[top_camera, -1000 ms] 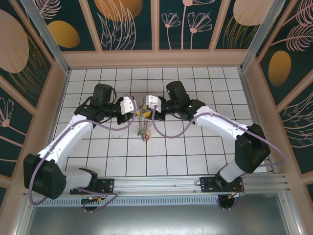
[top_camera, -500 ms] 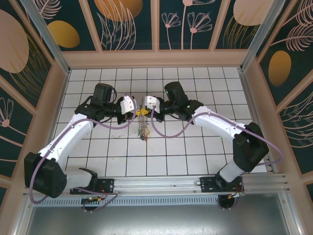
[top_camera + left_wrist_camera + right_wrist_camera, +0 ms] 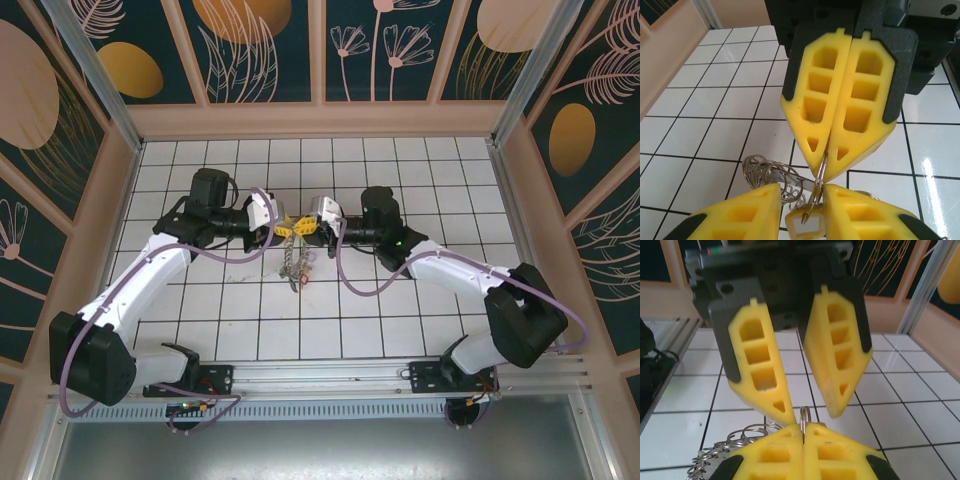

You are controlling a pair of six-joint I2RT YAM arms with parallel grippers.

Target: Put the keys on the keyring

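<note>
While the right gripper [image 3: 823, 159] is clamped tight on a thin wire loop, which I take for part of the keyring [image 3: 292, 258], the left gripper [image 3: 811, 412] faces it tip to tip with its fingers apart. The keyring hangs in the air between the two arms, above the tiled table [image 3: 400, 310]. Its coils dangle down, with a red key [image 3: 300, 283] at the low end. A white-headed key [image 3: 804, 225] sits in the gap between the left fingers, just under the pinched loop. Can't tell whether the pads touch it.

Risks, as judged:
- **Loop slipping out:** the hold on the loop is a narrow pinch at the very fingertips. A sideways tug from the left arm could twist the wire out and drop the whole ring to the table.
- **Catching the wrong thing:** the tips of the two grippers nearly meet. If the left fingers close off-centre, they could catch the loop or the right fingertips instead of the key head.
- **Tangling:** the dangling coils look free to swing, and a quick move could tangle them round a finger.
- **Key turning:** the head of the white-headed key is small and slick-looking. It could rotate when squeezed and slip away instead of feeding along the wire.
</note>
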